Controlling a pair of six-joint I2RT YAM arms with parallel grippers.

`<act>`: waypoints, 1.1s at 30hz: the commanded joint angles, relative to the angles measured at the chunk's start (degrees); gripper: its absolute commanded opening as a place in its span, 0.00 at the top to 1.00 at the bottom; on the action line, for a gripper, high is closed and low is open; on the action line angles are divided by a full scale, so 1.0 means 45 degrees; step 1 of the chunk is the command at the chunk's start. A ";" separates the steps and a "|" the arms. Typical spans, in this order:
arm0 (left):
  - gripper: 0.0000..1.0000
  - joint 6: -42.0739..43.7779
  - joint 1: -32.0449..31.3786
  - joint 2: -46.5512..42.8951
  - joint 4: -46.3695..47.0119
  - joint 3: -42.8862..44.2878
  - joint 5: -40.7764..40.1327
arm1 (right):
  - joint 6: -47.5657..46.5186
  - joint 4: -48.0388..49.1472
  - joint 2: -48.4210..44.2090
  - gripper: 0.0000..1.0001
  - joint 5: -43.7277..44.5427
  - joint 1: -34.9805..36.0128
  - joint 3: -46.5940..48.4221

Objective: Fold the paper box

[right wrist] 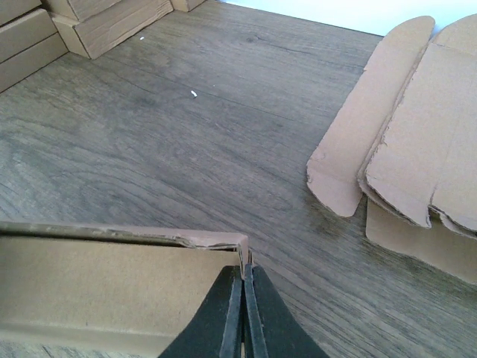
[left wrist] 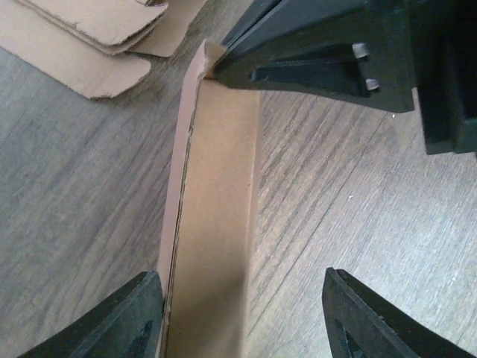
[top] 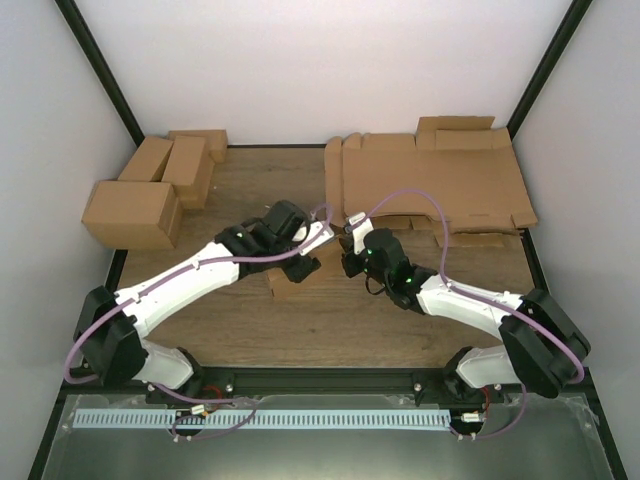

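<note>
Left wrist: left claw [left wrist: 238, 283] apart astride the box [left wrist: 223, 186], mid-fold; right claw [right wrist: 244, 276] together at its far corner. Next, probably pinch and fold a wall.

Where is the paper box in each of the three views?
Top external: the paper box is at the centre of the picture, partly hidden.
Left wrist: it runs down the middle.
Right wrist: it is at bottom left, its corner pinched by the right gripper.
Shared landmark: the pile of flat sheets, top left and right in the wrist views.
</note>
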 commanded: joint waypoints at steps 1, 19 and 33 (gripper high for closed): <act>0.45 0.0471 -0.0729 -0.0192 0.0828 -0.0427 -0.1144 | -0.0056 -0.1802 0.0284 0.99 -0.0191 0.0038 -0.0174; 0.76 -0.0322 -0.1325 0.0299 0.1052 -0.1430 -0.2063 | 0.0102 -0.1668 0.0176 0.99 -0.0098 0.0036 -0.0289; 0.43 -0.1474 -0.1783 0.0202 0.1282 -0.1705 -0.1749 | 0.0200 -0.1604 0.0217 0.99 -0.0224 0.0038 -0.0444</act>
